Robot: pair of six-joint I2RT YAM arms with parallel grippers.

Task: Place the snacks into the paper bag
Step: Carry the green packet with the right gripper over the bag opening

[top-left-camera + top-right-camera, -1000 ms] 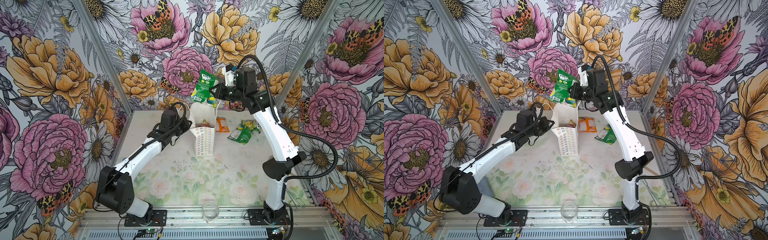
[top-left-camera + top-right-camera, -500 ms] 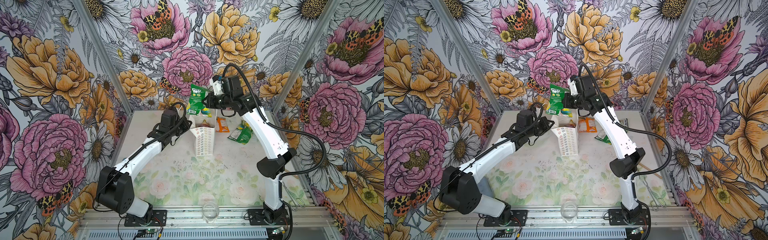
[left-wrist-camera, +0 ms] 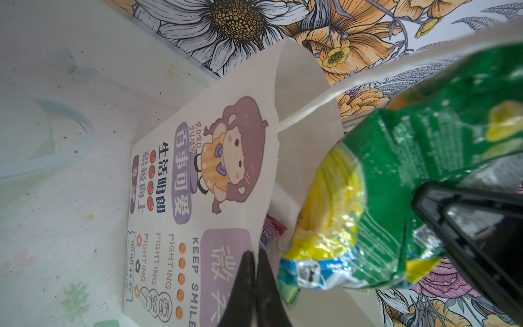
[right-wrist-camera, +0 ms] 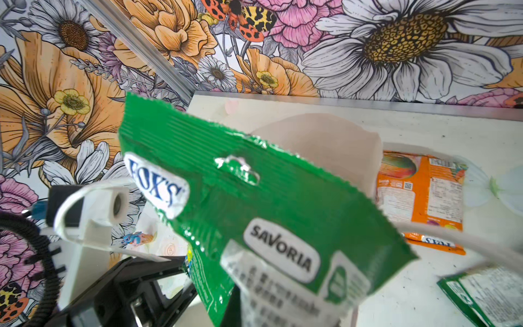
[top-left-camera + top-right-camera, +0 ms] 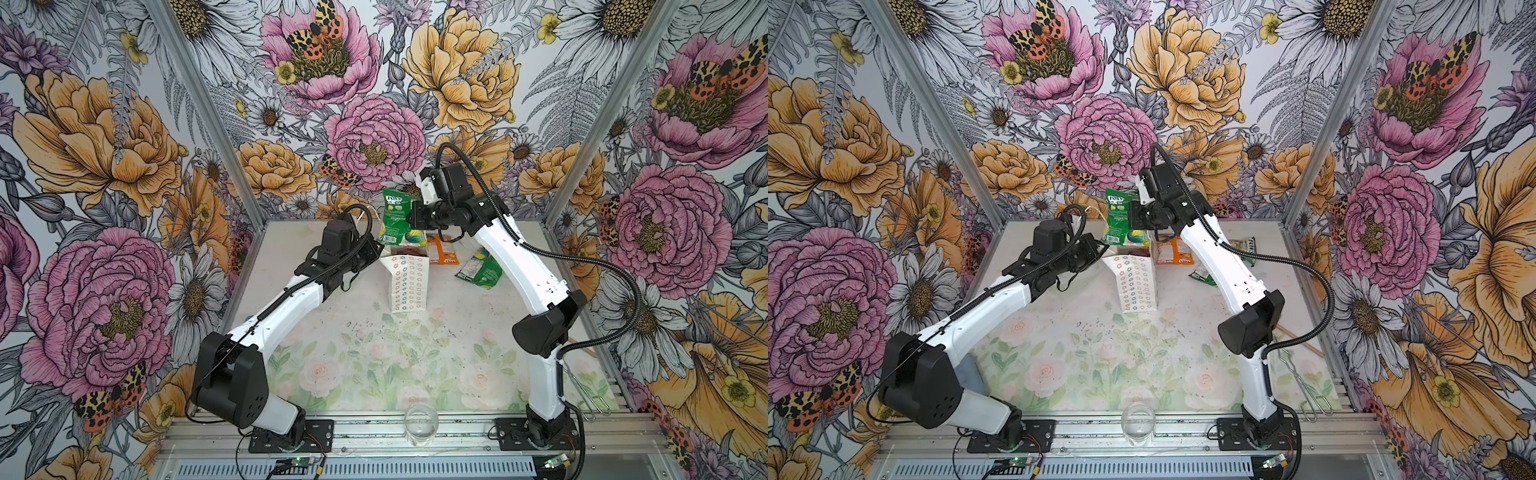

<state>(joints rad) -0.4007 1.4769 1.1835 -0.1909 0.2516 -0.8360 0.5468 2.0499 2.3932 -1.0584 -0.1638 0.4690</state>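
desk (image 5: 374, 365): pale floral top, carries everything
paper bag (image 5: 409, 286): upright, mid-back of desk, mouth open
green FOX'S packet (image 5: 395, 216): in the air, lower end at bag's mouth
orange packet (image 5: 444, 254): flat on desk, just beside bag
2nd green packet (image 5: 480, 270): on desk, near orange one
right end effector (image 5: 412, 219): pinching green FOX'S packet
left end effector (image 3: 255, 271): pressed together on bag's rim
glass (image 5: 421, 424): front edge, well apart

Right fingers (image 5: 414, 217) hold a green packet (image 5: 394, 217) over the paper bag (image 5: 409, 286).
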